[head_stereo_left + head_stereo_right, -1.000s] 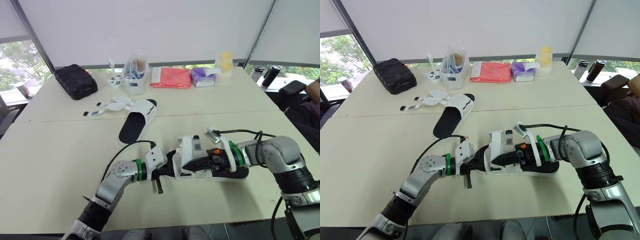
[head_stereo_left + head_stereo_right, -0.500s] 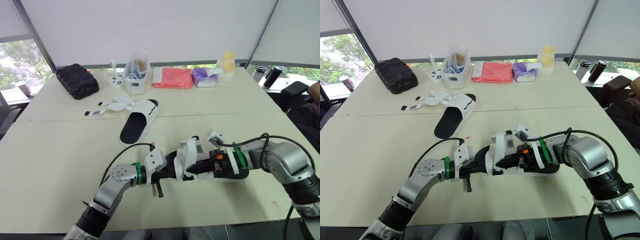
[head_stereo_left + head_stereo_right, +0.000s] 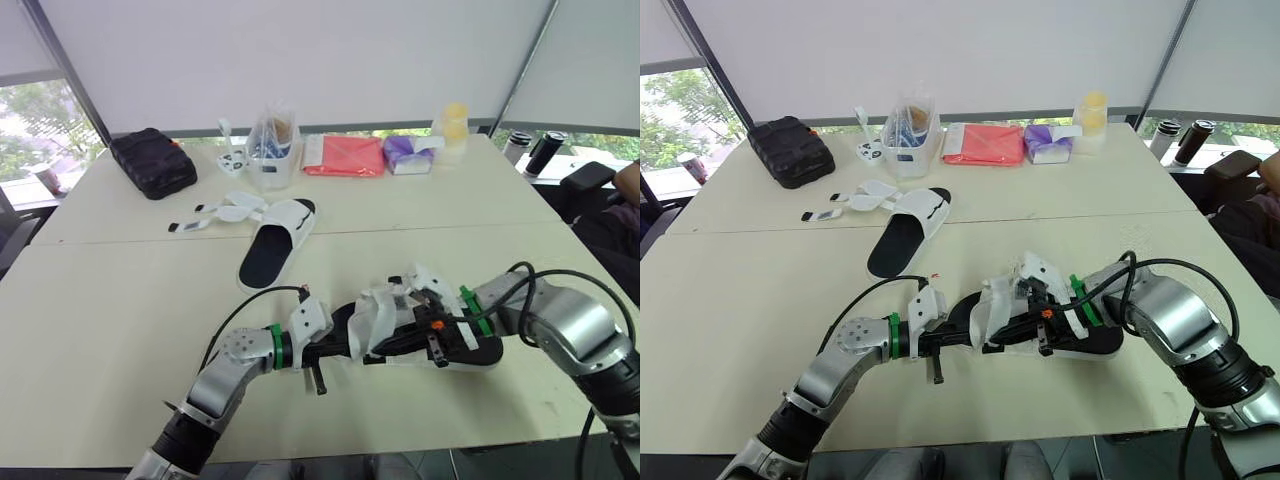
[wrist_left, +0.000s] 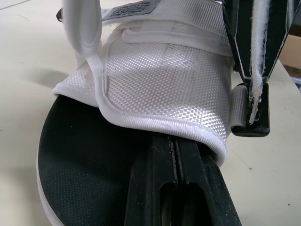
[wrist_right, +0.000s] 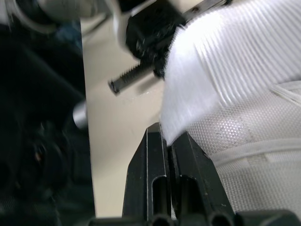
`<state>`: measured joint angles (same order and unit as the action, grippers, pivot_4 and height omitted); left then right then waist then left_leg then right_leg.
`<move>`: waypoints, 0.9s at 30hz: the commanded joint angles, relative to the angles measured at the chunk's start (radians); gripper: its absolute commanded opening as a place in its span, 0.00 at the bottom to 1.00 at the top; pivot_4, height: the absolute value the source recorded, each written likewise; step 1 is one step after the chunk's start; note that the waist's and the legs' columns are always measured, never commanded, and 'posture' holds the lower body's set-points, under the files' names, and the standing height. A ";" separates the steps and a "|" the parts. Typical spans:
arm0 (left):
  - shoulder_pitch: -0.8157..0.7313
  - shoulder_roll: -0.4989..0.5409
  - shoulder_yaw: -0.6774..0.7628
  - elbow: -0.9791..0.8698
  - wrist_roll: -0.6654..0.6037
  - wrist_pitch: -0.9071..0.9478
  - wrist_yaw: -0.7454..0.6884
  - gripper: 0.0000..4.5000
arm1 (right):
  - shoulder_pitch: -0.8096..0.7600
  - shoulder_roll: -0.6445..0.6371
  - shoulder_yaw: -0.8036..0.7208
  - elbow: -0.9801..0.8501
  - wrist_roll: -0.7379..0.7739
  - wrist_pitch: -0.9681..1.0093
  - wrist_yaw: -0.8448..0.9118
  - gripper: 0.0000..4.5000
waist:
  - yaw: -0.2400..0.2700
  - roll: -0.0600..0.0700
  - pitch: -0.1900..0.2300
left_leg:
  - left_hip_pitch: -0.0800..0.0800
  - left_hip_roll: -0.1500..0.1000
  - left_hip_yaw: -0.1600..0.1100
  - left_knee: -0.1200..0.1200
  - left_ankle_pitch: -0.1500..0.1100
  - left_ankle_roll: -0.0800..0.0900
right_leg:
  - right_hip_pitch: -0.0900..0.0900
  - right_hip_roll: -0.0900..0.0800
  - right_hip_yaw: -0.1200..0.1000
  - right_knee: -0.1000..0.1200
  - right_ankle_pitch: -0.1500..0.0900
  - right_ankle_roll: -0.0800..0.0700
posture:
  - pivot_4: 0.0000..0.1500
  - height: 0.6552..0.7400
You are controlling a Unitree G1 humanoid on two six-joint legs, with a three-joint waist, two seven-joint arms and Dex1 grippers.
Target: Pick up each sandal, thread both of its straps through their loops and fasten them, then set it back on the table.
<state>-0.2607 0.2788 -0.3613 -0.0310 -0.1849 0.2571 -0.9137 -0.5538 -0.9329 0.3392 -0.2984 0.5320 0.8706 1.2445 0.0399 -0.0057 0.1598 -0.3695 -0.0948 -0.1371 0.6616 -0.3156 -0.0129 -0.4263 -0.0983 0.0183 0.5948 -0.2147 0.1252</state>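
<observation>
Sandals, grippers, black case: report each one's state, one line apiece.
near sandal: held by both grippers, one strap not fastened.
strap: loose, pinched at its end.
far sandal: flat on table, straps open and splayed.
left gripper: shut on near sandal's toe end.
right gripper: shut on strap.
black case: closed.

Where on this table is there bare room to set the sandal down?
Bare: the near-left tabletop, between the second sandal and the near edge; also right-centre, between the held sandal and the red pouch. Crowded: far edge, around the container.
</observation>
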 commanded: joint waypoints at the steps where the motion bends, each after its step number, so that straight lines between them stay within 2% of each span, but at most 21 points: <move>1: 0.030 0.015 -0.037 0.062 0.023 0.038 -0.006 0.00 | -0.030 -0.017 0.075 0.058 -0.073 -0.029 0.062 0.01 | 0.000 0.000 0.000 | 0.000 0.000 0.000 0.000 0.000 0.000 | 0.000 0.000 0.000 0.000 0.000 0.000 | 1.00 1.00; 11: 0.031 -0.003 -0.035 0.074 0.024 0.031 0.014 0.00 | -0.154 0.020 0.155 0.121 -0.187 -0.112 0.152 0.01 | 0.001 0.000 0.000 | 0.000 0.000 0.000 0.002 0.000 0.000 | 0.001 0.000 0.000 0.000 0.000 0.000 | 1.00 1.00; 19: 0.031 -0.007 -0.033 0.080 0.024 0.025 0.023 0.00 | -0.097 0.048 0.103 0.086 -0.157 -0.074 0.127 0.01 | 0.002 0.000 -0.002 | 0.000 0.000 0.000 0.002 0.000 -0.001 | 0.001 0.000 0.000 0.000 0.000 0.000 | 1.00 1.00; 20: 0.032 -0.009 -0.032 0.081 0.023 0.026 0.024 0.00 | -0.074 0.042 0.087 0.076 -0.149 -0.067 0.123 0.12 | 0.003 0.000 -0.002 | 0.000 0.000 0.000 0.002 0.000 -0.001 | 0.001 0.000 0.000 0.000 0.000 0.000 | 1.00 1.00; 21: 0.032 -0.010 -0.031 0.082 0.022 0.026 0.025 0.00 | -0.052 0.037 0.069 0.063 -0.138 -0.056 0.118 0.18 | 0.005 0.000 -0.002 | 0.000 0.000 0.000 0.002 0.000 -0.001 | 0.001 0.000 0.000 0.000 0.000 0.000 | 1.00 1.00; 23: 0.032 -0.011 -0.030 0.084 0.022 0.026 0.026 0.00 | -0.029 0.033 0.049 0.047 -0.127 -0.042 0.113 0.38 | 0.005 0.001 -0.003 | 0.000 -0.001 0.000 0.002 0.000 -0.001 | 0.001 -0.001 0.000 0.000 0.000 0.000 | 1.00 1.00; 25: 0.031 -0.012 -0.031 0.086 0.024 0.023 0.024 0.00 | -0.001 0.067 -0.037 0.033 -0.058 0.045 0.046 0.64 | 0.005 0.001 -0.003 | 0.000 -0.002 0.000 0.002 0.000 -0.001 | 0.001 -0.002 0.000 0.000 0.000 0.000 | 1.00 1.00; 26: 0.030 -0.011 -0.032 0.088 0.024 0.022 0.023 0.00 | 0.014 0.087 -0.093 0.023 -0.011 0.104 0.011 0.72 | 0.005 0.000 -0.003 | 0.000 -0.002 -0.001 0.002 0.000 -0.001 | 0.001 -0.001 0.000 0.000 0.000 0.000 | 1.00 1.00; 27: 0.029 -0.011 -0.032 0.090 0.024 0.021 0.022 0.00 | 0.027 0.102 -0.140 0.013 0.028 0.151 -0.017 0.72 | 0.004 0.000 -0.003 | 0.000 -0.002 -0.001 0.002 0.000 -0.001 | 0.002 -0.002 0.000 0.000 0.000 -0.001 | 1.00 1.00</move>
<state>-0.2630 0.2565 -0.3591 -0.0045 -0.1871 0.2490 -0.8920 -0.5325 -0.8384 0.2850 -0.2702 0.5032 0.9424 1.2903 0.0441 -0.0053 0.1565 -0.3694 -0.0963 -0.1376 0.6642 -0.3152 -0.0135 -0.4249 -0.0998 0.0189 0.5953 -0.2137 0.1238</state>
